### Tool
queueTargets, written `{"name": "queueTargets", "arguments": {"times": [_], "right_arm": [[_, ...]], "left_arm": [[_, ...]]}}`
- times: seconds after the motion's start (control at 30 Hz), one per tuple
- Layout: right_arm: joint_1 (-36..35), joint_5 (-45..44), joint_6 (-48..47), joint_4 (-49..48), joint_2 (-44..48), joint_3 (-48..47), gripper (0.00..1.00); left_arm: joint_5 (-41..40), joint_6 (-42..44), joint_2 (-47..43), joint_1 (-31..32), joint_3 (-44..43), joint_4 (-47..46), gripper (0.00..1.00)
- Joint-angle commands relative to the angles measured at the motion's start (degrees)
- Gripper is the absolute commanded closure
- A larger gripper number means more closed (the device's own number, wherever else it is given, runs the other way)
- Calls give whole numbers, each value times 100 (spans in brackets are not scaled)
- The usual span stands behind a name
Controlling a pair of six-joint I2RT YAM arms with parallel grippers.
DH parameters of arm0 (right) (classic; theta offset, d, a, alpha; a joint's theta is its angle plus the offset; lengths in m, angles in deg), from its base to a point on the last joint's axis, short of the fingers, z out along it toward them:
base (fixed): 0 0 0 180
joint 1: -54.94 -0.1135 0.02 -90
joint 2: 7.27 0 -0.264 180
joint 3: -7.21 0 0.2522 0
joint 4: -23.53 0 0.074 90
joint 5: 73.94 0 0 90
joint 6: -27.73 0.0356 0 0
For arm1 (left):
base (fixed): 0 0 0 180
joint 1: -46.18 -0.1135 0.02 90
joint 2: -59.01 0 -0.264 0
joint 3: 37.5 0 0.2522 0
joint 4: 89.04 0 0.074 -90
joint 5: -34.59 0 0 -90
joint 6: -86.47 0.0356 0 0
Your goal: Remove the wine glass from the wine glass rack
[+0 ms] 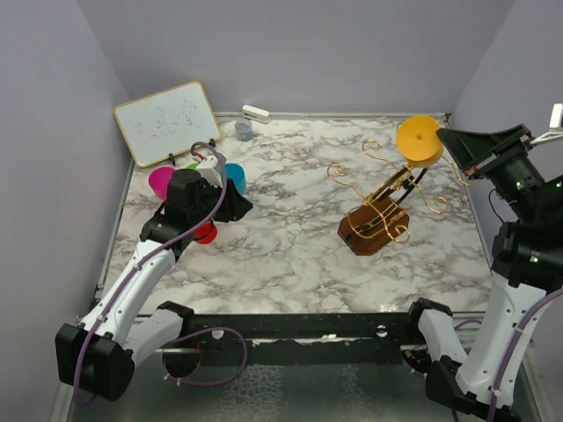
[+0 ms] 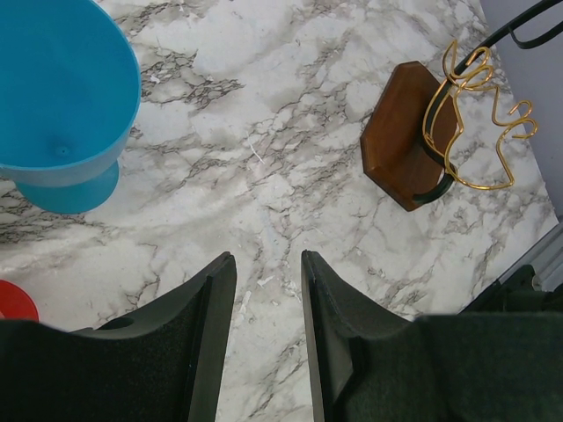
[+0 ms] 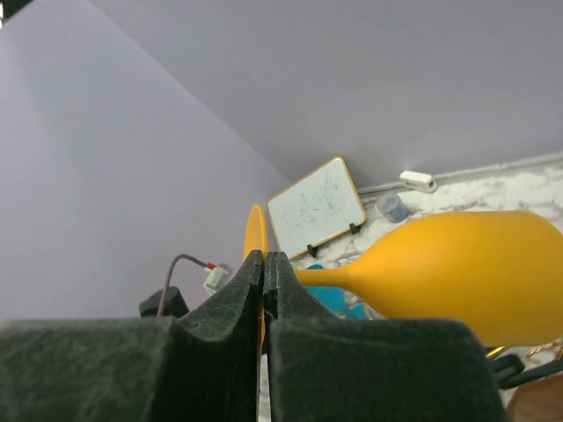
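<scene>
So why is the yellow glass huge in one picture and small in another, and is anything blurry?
Right wrist view: the yellow glass is close to the lens, so it looms large; the right tool holding it is dark, featureless. Top view: even light, faint shadows, glass small. Left wrist view: the marble table looks sharp.

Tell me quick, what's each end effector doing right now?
Left end effector: open, holding nothing.
Right end effector: closed on the yellow wine glass.

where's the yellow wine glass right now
The wine glass is at the top view's far right, stem clamped in the right gripper, just beyond the wine glass rack.
</scene>
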Motion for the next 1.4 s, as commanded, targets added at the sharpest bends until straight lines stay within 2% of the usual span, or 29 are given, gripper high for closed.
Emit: {"name": "queueTargets", "arguments": {"times": [0.0, 0.1, 0.27, 0.4, 0.5, 0.6, 0.77, 0.83, 0.87, 1.0, 1.1, 1.17, 1.27, 1.37], "right_arm": [[-17, 962, -1040, -1224, -486, -580, 99], [-37, 1234, -1529, -1359, -949, -1122, 99], [-193, 1528, -1550, -1785, -1856, -1915, 99], [-662, 1530, -1684, -1816, -2542, -2446, 99], [-1290, 1269, -2226, -1546, -2929, -2760, 99], [-2208, 742, -2983, -1015, -3269, -3084, 99], [-3493, -145, -3865, -422, -3507, -3206, 99], [-3768, -311, -3947, -422, -3453, -3029, 99], [-3877, -312, -3929, -460, -3438, -2939, 99], [-4383, -384, -3959, -401, -3462, -2709, 99], [-4786, -505, -3966, -373, -3522, -2561, 99], [-5063, -638, -4072, -244, -3601, -2537, 99], [-5341, -819, -4169, -213, -3585, -2367, 99], [-5447, -867, -4168, -280, -3493, -2193, 99]], "left_arm": [[184, -22, -13, -101, 54, -171, 61], [171, -19, -5, -164, 36, -142, 61], [29, -8, -136, -208, 44, -104, 61], [-105, 20, -298, -207, 70, -96, 61], [-181, 28, -374, -209, 88, -101, 61], [-222, 31, -427, -207, 98, -109, 61], [-194, 33, -545, -214, 53, -89, 60], [79, -93, -600, -218, -166, 3, 59], [458, -189, -630, -210, -344, 3, 58], [1329, -605, -910, -215, -1067, -379, 53], [1910, -635, -1013, -215, -1587, -463, 40], [2450, -733, -996, -213, -1821, -634, 35], [3364, -1091, -919, -209, -1869, -1158, 34], [3927, -1294, -845, -207, -1885, -1457, 36]]}}
